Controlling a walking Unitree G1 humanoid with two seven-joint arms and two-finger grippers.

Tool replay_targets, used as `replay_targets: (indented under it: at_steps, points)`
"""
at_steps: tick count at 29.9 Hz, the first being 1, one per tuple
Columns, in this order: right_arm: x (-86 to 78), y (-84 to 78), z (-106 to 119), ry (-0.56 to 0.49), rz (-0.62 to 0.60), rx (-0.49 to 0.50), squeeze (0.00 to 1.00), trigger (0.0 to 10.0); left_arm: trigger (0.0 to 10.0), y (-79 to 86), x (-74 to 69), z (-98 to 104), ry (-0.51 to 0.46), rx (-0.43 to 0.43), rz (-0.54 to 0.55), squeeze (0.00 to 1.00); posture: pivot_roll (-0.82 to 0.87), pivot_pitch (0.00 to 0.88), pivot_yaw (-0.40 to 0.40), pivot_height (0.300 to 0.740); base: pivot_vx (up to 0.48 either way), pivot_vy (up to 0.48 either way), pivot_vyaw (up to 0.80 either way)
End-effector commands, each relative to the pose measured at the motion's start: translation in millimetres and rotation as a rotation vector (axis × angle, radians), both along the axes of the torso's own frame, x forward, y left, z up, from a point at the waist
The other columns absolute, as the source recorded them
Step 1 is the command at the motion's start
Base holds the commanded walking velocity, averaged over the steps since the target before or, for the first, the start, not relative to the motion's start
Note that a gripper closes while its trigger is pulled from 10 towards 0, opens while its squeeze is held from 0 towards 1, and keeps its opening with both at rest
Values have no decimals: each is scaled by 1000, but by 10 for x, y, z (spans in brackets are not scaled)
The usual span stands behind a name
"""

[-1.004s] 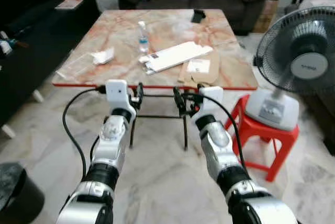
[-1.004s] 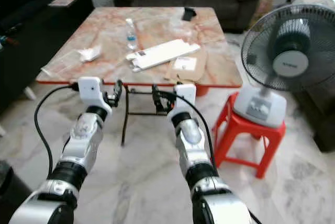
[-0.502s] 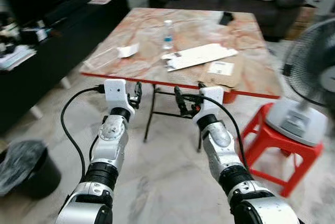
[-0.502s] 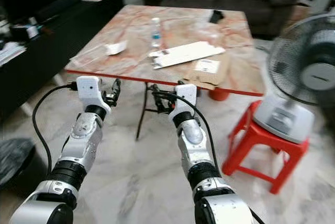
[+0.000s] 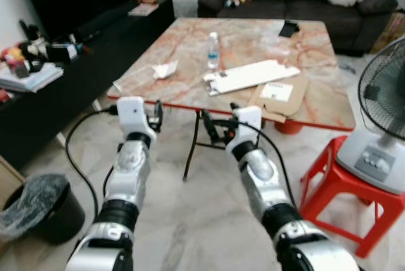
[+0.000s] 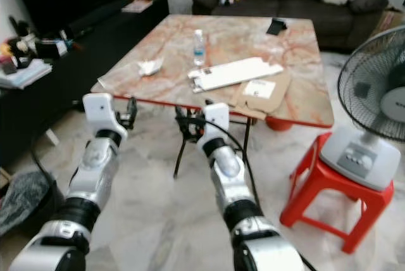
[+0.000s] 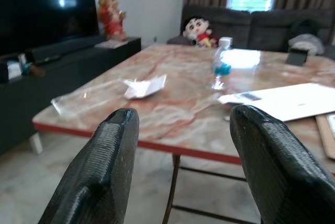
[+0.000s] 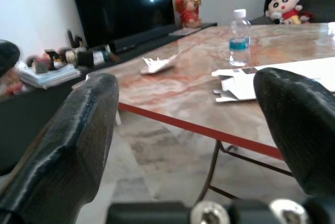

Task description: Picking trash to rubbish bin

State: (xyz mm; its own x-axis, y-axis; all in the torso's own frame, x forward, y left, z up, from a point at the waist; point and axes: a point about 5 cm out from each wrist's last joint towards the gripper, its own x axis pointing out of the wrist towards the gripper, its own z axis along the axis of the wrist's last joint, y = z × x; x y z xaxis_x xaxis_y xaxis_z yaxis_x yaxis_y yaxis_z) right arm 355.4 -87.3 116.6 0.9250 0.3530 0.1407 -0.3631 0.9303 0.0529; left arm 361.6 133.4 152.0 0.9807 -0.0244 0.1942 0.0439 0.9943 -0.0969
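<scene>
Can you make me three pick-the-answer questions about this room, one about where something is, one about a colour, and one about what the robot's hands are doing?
1. Where is the water bottle?
A. on the marble table
B. on the floor
C. on the sofa

2. What colour is the stool under the fan?
A. blue
B. red
C. green

3. What are the left gripper and the right gripper doing?
A. both squeeze the bottle
B. one holds the crumpled tissue
C. both are open and hold nothing

Answers:
1. A: the bottle stands upright on the tabletop, near the flattened white box.
2. B: the stool's plastic seat and legs are red.
3. C: each wrist view shows two fingers spread apart with nothing between them, short of the table's edge.
</scene>
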Motion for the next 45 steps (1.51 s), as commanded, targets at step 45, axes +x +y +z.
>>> replay_targets:
  at_steps: [45]
  points:
    - [-41, 195, 33, -16, 93, 6, 0, 10000, 10000, 134, 5, 7, 3, 13, 51, 0, 46, 0, 21, 740, 443, 0, 249]
